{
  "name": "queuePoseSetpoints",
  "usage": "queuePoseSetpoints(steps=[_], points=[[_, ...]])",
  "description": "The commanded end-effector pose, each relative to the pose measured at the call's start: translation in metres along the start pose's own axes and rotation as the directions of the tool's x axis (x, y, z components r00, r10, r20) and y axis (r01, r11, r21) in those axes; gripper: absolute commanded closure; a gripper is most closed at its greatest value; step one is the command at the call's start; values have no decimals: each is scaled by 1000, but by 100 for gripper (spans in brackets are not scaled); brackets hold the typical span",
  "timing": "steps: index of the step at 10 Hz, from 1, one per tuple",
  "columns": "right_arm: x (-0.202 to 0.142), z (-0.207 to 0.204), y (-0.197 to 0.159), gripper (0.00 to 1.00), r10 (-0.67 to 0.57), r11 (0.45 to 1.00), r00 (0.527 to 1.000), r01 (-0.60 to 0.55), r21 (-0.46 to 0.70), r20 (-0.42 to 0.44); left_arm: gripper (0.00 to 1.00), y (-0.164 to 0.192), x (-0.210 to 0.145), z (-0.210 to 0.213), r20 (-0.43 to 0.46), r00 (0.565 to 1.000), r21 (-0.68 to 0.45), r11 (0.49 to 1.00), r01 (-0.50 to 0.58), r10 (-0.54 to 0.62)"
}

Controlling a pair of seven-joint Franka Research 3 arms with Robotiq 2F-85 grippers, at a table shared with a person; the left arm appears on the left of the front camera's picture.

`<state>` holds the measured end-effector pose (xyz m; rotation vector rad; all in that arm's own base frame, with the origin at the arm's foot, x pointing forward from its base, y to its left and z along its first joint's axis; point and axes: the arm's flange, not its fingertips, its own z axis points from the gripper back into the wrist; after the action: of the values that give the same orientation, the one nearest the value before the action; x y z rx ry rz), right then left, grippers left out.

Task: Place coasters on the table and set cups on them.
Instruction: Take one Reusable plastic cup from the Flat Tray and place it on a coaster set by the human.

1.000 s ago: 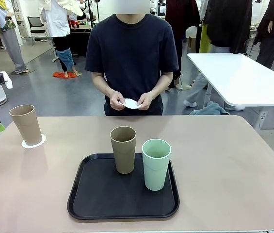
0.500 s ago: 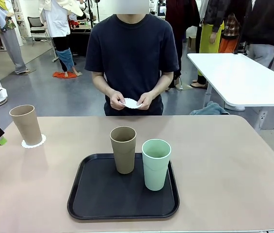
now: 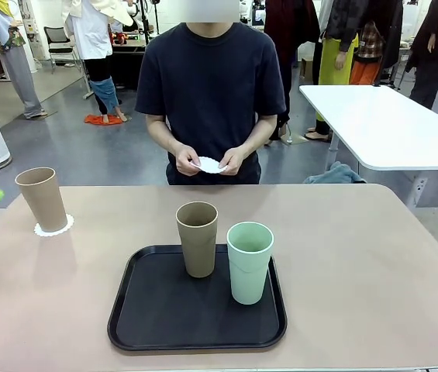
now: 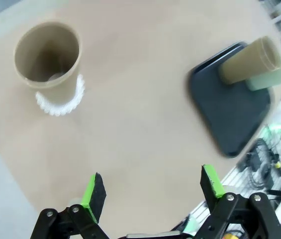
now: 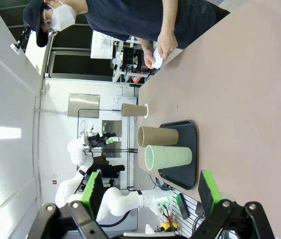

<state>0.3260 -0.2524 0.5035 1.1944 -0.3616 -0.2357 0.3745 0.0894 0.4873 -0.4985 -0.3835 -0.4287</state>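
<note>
One tan cup (image 3: 42,198) sits on its coaster (image 3: 53,228) at the table's (image 3: 358,256) far left, the person (image 3: 211,85) holds the next coaster (image 3: 209,165), and the left hand (image 4: 152,186) and right hand (image 5: 150,185) gape wide and empty, so best wait till it lies flat, then grip the other tan cup (image 3: 197,240) squarely off the black tray (image 3: 164,310).

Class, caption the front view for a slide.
One tan cup stands on a coaster; a second tan cup and a mint cup stand on the black tray.

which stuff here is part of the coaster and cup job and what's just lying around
Job: left tan cup on laid coaster, middle tan cup, green cup, spare coaster in the person's hands, tan table.
Lying about: black tray, white table, orange cloth on floor.
</note>
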Motion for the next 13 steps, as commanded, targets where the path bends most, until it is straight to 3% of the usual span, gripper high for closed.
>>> queuePoseSetpoints(steps=[1, 3, 6, 7, 9, 10, 13], points=[[1, 0, 0, 0, 5, 1000, 1000, -5, 14, -2, 0, 12, 23, 33, 52, 998, -246, 969, -22, 35], [1, 0, 0, 0, 5, 1000, 1000, -5, 14, -2, 0, 27, 30, 71, 109, 988, -472, 880, -49, 114], [1, 0, 0, 0, 5, 1000, 1000, -5, 14, -2, 0, 95, -7, 91, 94, 947, -588, 785, -195, 306], [1, 0, 0, 0, 5, 1000, 1000, -5, 14, -2, 0, 114, -41, 91, 98, 940, -605, 770, -205, 327], [1, 0, 0, 0, 5, 1000, 1000, -5, 14, -2, 0, 136, -62, 105, 75, 944, -623, 755, -207, 321], [1, 0, 0, 0, 5, 1000, 1000, -5, 14, -2, 0, 137, -94, 111, 109, 937, -623, 757, -196, 332], [1, 0, 0, 0, 5, 1000, 1000, -5, 14, -2, 0, 144, -114, 126, 149, 935, -647, 747, -154, 322]])
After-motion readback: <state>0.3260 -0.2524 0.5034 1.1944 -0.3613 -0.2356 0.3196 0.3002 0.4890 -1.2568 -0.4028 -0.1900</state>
